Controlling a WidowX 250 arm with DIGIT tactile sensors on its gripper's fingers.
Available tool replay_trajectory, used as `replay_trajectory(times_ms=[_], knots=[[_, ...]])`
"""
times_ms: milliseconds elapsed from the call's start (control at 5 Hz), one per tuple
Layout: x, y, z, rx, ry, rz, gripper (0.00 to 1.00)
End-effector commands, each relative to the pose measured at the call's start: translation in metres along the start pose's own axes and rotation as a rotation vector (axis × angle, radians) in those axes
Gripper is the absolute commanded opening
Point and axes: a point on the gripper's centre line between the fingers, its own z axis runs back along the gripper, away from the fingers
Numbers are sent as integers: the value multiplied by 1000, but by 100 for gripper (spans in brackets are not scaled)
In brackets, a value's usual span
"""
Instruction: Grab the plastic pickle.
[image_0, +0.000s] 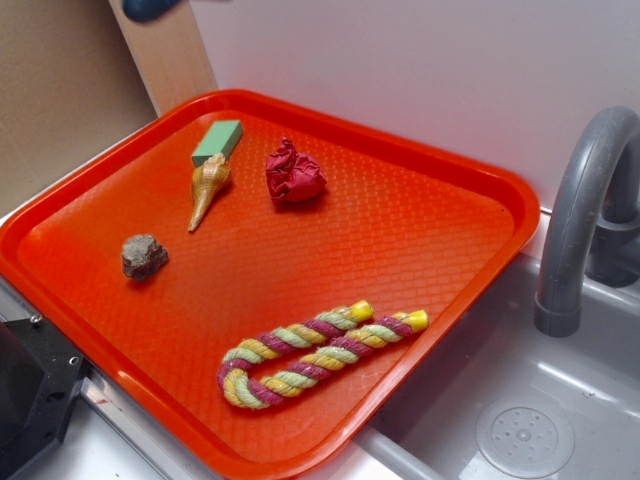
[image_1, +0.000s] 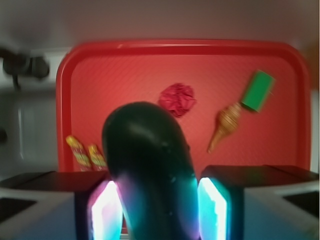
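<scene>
The plastic pickle (image_1: 147, 165), a smooth dark oblong with a rounded end, fills the middle of the wrist view, held between my glowing finger pads (image_1: 106, 210). My gripper (image_1: 157, 210) is shut on it, high above the orange tray (image_1: 90, 65). In the exterior view only a dark blue rounded tip of the pickle (image_0: 152, 8) shows at the top edge; the gripper itself is out of that frame.
On the tray (image_0: 420, 260) lie a green block (image_0: 217, 141), a tan seashell (image_0: 207, 186), a crumpled red wad (image_0: 293, 173), a grey stone (image_0: 144, 256) and a twisted rope (image_0: 310, 353). A grey faucet (image_0: 585, 210) and sink (image_0: 520, 420) stand right.
</scene>
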Motion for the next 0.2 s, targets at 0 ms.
replay_trajectory(times_ms=[0], knots=[[-10,-21,20,99,-143,36,0]])
